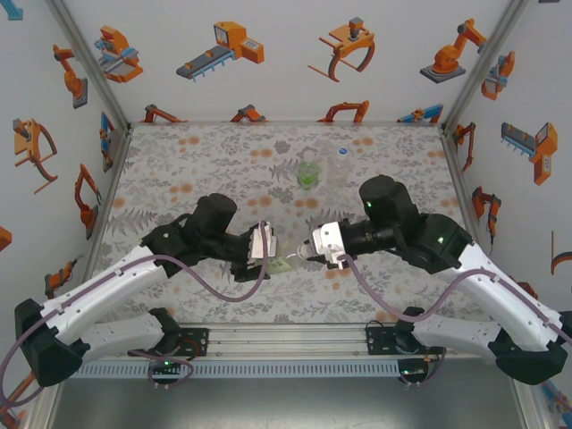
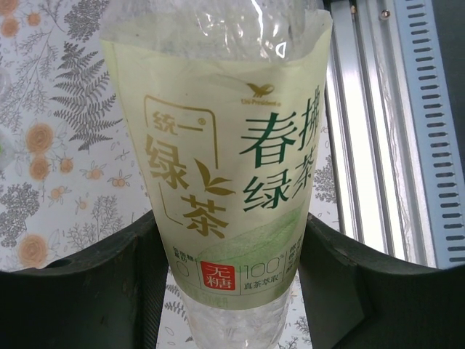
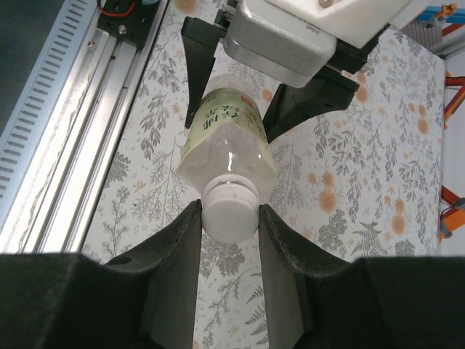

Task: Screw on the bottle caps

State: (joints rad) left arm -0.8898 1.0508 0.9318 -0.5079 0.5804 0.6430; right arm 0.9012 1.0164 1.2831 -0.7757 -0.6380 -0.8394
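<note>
**CAP FITTING: YELLOW-LABELLED BOTTLE, WHITE CAP**

**Position.** The yellow-labelled bottle [image 2: 218,145] is held steeply tilted above the worktop [image 1: 179,170], cap end up, just beyond the aluminium rail [image 1: 286,340]. Seen from above, its axis runs more or less along that rail. The left end effector [image 2: 229,243] is clamped fairly wide around the bottle body at the label. The right end effector [image 3: 229,225] is pinched on the white cap [image 3: 231,207], which sits at the bottle mouth.

**Procedure (recommended).**
1. Hold the left grip firm enough to stop the bottle from spinning. The thin wall is likely to dent if over-squeezed.
2. Align the cap axis with the neck axis before turning. A tilted cap will probably cross-thread.
3. Press lightly towards the bottle while rotating the right wrist.
4. When wrist travel runs out, release, turn back, re-grip and repeat.

**Not verifiable from these views.**
- The neck thread is covered by the cap, so how far the cap is engaged cannot be judged.
- In the left wrist view, both ends of the bottle are cut off.
- The green-labelled bottle [image 1: 308,174] and the clear bottle [image 1: 340,163] stand well beyond the rail and appear small. Whether either is capped is hard to make out.
</note>
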